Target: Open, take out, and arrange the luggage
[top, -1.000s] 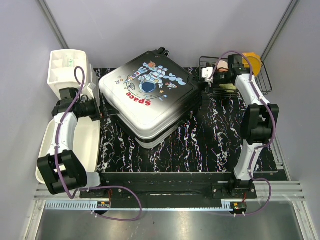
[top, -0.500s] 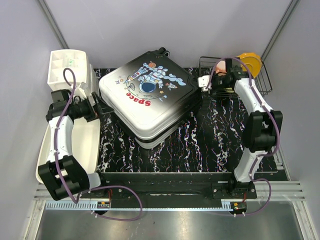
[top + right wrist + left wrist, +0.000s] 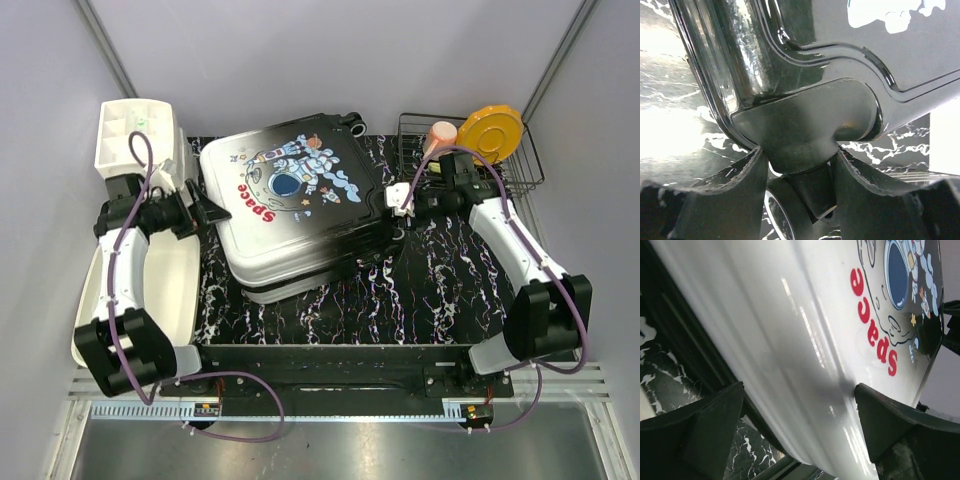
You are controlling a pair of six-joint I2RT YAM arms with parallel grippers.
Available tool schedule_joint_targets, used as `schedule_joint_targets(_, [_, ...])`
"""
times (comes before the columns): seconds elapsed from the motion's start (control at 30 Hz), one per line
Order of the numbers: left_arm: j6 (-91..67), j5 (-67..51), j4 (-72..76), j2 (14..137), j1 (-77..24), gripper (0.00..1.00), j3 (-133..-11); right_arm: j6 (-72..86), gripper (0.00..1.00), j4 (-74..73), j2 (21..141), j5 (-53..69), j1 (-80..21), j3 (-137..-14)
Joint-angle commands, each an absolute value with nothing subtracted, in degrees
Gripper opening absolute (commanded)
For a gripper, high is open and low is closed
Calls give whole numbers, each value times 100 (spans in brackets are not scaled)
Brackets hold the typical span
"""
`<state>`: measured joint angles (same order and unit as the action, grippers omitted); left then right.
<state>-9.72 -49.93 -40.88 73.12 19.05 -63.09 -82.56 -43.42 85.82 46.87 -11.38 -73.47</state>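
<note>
the luggage (image 3: 300,215) now lies turned clockwise compared with a second ago, its long sides closer to square with the table (image 3: 430,290). the right arm has moved toward 6 o'clock with the case's 3 o'clock corner.

the luggage sits at the middle of the table, a little toward 12 o'clock, astronaut print up. its upper shell is down on the lower one and a pair of wheels (image 3: 350,122) is at the 12 o'clock edge.

the left gripper (image 3: 208,212) stands at the case's 9 o'clock edge. in the left wrist view its fingers (image 3: 700,430) are spread wide with the white shell running between them. i cannot tell whether they touch it.

the right gripper (image 3: 398,205) has narrowed about halfway. in the right wrist view its fingers (image 3: 730,185) flank the black corner moulding above a wheel (image 3: 785,212) and appear to press on both sides, so it looks like a grip on the luggage.

i judge this to be the positioning step that comes ahead of opening, and nothing has been unpacked yet. next, the right claw should keep the corner pinned while the left gets onto the seam at the 9 o'clock edge and lifts the top shell. the glossy curved shell could slip from an open claw.
</note>
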Motion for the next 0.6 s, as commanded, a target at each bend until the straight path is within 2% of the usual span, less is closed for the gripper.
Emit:
schedule_joint_targets(0.0, [-888,-4808,-3649,7908,1434,94,-6574,-6525,0,-4738,8034,5054,-1642,-6988])
schedule_joint_targets(0.13, [-984,-4729,-3218,8568,1169,88,-7039,-5311,4,-4492,8007,4765,-2169,-6794])
schedule_joint_targets(0.23, [-1072,-4632,-3103,9218,1151,75,-7627,-4344,4,-4176,8051,4510,-2573,-6741])
schedule_joint_targets(0.27, [-1072,-4632,-3103,9368,1160,69,-7951,-3907,7,-4123,8103,4448,-2671,-6750])
schedule_joint_targets(0.3, [-1037,-4632,-3111,9621,1160,66,-8128,-3728,11,-4087,8130,4421,-2733,-6759])
schedule_joint_targets(0.37, [-1002,-4579,-3129,9834,1151,65,-8558,-3333,28,-4017,8165,4473,-2874,-6820])
schedule_joint_targets(0.47, [-906,-4509,-3216,10133,1151,65,-9008,-2937,42,-3859,7964,4798,-2892,-6864])
schedule_joint_targets(0.5, [-836,-4500,-3313,10186,1151,65,-9104,-2866,53,-3797,7841,4825,-2883,-6838])
schedule_joint_targets(0.57, [-765,-4474,-3384,10187,1151,66,-9272,-2777,61,-3569,7377,4773,-2822,-6645])
